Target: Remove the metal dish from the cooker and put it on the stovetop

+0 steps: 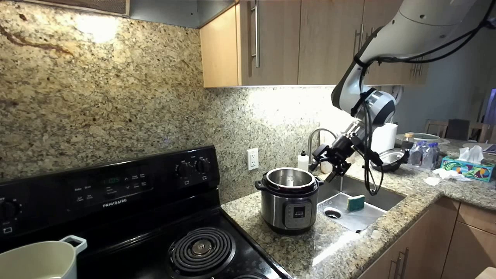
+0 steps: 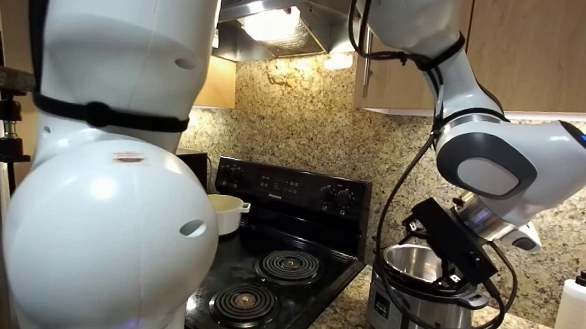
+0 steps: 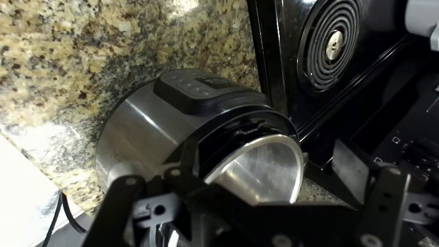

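Metal dish (image 1: 290,178), whole rim (image 1: 290,187) only in an exterior view

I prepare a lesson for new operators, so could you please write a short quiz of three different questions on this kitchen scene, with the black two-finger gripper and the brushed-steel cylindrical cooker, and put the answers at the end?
1. Multiple choice. In the wrist view, the black two-finger gripper is: A) shut; B) open; C) outside the picture.

2. True or false. The shiny, round stainless-steel inner pot sits inside the cylindrical brushed-steel cooker.

3. Fill in. The cream-white, loop-handled pot stands on the ____.

Key: 1. B; 2. true; 3. black coil-burner stovetop.
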Robot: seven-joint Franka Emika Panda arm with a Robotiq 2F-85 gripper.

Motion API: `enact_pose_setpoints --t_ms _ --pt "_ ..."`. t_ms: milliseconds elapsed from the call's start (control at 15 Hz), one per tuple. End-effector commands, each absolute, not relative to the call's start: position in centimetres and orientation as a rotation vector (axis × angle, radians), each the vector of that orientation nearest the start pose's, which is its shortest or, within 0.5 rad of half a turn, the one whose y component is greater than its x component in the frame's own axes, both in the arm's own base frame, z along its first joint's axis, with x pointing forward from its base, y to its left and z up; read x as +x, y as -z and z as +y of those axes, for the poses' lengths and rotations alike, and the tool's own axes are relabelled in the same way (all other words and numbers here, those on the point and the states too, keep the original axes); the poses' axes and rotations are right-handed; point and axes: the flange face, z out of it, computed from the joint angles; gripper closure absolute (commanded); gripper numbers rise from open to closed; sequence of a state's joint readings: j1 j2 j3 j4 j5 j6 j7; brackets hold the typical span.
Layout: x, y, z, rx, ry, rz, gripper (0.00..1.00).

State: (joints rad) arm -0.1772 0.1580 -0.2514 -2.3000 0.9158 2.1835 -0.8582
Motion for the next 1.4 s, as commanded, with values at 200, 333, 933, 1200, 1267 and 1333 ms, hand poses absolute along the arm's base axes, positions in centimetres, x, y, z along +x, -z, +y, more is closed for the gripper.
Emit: enact_pose_setpoints --t_ms 200,333,933,1200,1267,1333 --pt "50.9 -26.8 -21.1 -2.480 0.295 0.399 0.00" --pt "51.7 -26.3 -21.8 -2.483 0.288 0.384 0.00" --pt "54.5 -23.7 -22.8 -2.507 0.251 0.345 0.00" --pt "55.5 -23.2 -22.5 -2.514 0.240 0.326 0.00" --pt "55.6 -23.2 -22.5 -2.509 0.245 0.322 0.00" --pt "55.8 -23.2 -22.5 -2.505 0.250 0.315 0.00"
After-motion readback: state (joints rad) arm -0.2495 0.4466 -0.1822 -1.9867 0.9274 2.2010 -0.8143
